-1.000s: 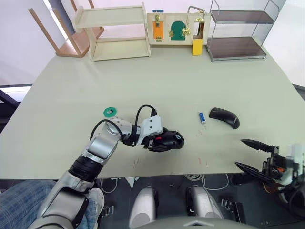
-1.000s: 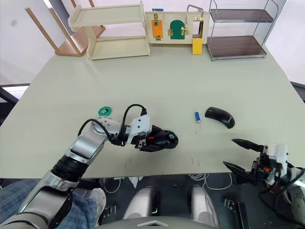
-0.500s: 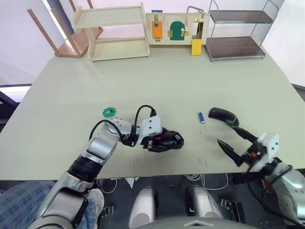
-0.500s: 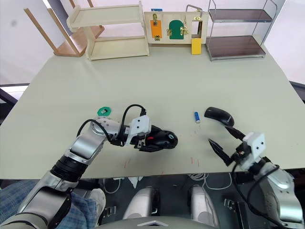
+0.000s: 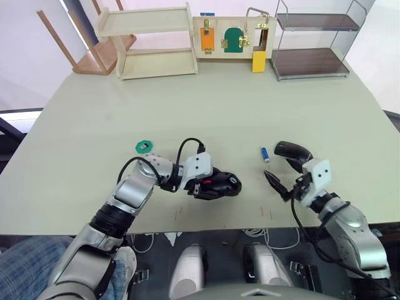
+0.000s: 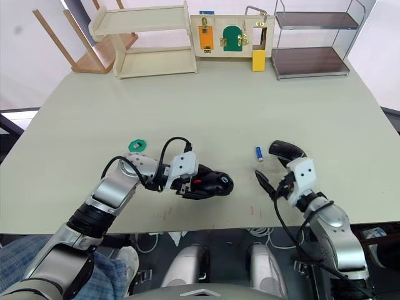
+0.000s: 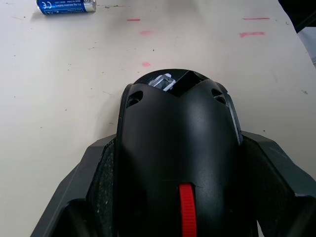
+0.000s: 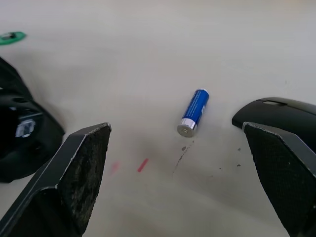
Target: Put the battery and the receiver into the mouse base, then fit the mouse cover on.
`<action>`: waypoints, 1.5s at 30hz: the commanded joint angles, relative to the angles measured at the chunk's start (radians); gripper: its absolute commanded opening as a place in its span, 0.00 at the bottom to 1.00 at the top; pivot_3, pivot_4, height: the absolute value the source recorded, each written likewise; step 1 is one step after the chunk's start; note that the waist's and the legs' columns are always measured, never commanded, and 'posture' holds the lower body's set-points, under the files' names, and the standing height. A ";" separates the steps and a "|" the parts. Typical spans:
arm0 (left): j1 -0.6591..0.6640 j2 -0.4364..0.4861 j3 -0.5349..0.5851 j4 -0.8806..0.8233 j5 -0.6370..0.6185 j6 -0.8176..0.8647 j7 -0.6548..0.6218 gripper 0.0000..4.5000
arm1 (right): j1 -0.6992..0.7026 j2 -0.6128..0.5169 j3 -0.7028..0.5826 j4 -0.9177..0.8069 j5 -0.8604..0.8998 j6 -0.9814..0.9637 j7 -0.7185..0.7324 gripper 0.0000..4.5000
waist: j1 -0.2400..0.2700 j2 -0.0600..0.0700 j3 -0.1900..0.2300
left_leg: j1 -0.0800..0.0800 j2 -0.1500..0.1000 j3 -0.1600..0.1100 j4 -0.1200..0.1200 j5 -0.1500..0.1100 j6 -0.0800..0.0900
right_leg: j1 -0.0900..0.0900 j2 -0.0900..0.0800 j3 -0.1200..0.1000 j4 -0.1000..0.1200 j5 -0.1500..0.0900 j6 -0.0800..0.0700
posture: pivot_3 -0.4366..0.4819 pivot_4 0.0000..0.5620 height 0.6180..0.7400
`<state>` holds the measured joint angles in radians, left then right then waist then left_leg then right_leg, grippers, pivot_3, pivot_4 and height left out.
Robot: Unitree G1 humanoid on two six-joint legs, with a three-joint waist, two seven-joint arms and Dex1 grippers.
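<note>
The base is clamped between the fingers of the left gripper near the middle of the table, toward its near edge, with a red patch visible on top. The battery lies flat on the table to the right of the base and apart from it. The cover rests just right of the battery. The right gripper is held with its fingers wide apart, near the battery and cover on their near side, gripping nothing. A green disc lies to the left, beyond the left arm. The receiver cannot be made out.
</note>
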<state>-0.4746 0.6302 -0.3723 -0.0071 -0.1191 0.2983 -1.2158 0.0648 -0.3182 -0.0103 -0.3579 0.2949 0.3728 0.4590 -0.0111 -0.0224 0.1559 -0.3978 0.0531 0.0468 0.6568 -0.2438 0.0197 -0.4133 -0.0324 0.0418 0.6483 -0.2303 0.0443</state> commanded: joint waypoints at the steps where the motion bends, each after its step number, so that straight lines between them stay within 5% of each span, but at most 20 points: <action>1: 0.004 0.004 -0.030 0.007 0.022 0.006 -0.020 0.65 | -0.055 0.031 0.012 -0.038 -0.012 0.118 -0.094 1.00 | 0.000 0.000 0.000 | 0.000 0.000 0.000 0.000 0.000 0.000 | 0.000 0.000 0.000 0.000 0.000 -0.001 | 0.48 0.27 1.00; 22: -0.003 0.003 -0.030 0.004 0.023 0.015 -0.025 0.65 | -0.163 0.107 0.095 0.048 -0.139 0.186 -0.221 1.00 | -0.002 0.000 0.000 | -0.001 0.000 0.000 0.000 0.000 0.000 | 0.000 0.000 0.000 0.000 0.000 0.000 | 0.48 0.27 1.00; 26: 0.000 0.007 -0.028 -0.003 0.021 0.020 -0.026 0.65 | -0.173 0.149 0.072 0.063 -0.132 0.188 -0.247 0.70 | -0.002 0.000 0.000 | 0.000 0.000 0.000 0.000 0.000 0.000 | 0.000 0.000 0.000 0.000 0.000 0.000 | 0.48 0.27 1.00; 32: -0.002 0.006 -0.029 -0.010 0.021 0.030 -0.025 0.65 | -0.183 0.149 0.081 0.081 -0.150 0.175 -0.247 0.02 | -0.003 0.000 0.000 | -0.001 0.000 0.000 0.000 0.000 0.000 | 0.000 0.000 0.000 0.000 0.000 0.000 | 0.48 0.27 1.00; 45: -0.004 0.011 -0.029 -0.007 0.025 0.029 -0.027 0.65 | -0.150 0.064 0.095 -0.055 -0.108 0.188 -0.125 0.01 | -0.003 0.000 0.000 | -0.001 0.000 0.000 0.000 0.000 0.000 | 0.000 0.000 0.000 0.000 0.000 0.000 | 0.48 0.27 1.00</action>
<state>-0.4832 0.6321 -0.3726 -0.0099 -0.1187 0.3203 -1.2283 -0.0819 -0.2400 0.0796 -0.3373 0.1648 0.5714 0.2942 -0.0140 -0.0226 0.1558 -0.3989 0.0534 0.0466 0.6567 -0.2439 0.0198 -0.4137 -0.0323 0.0415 0.6477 -0.2302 0.0443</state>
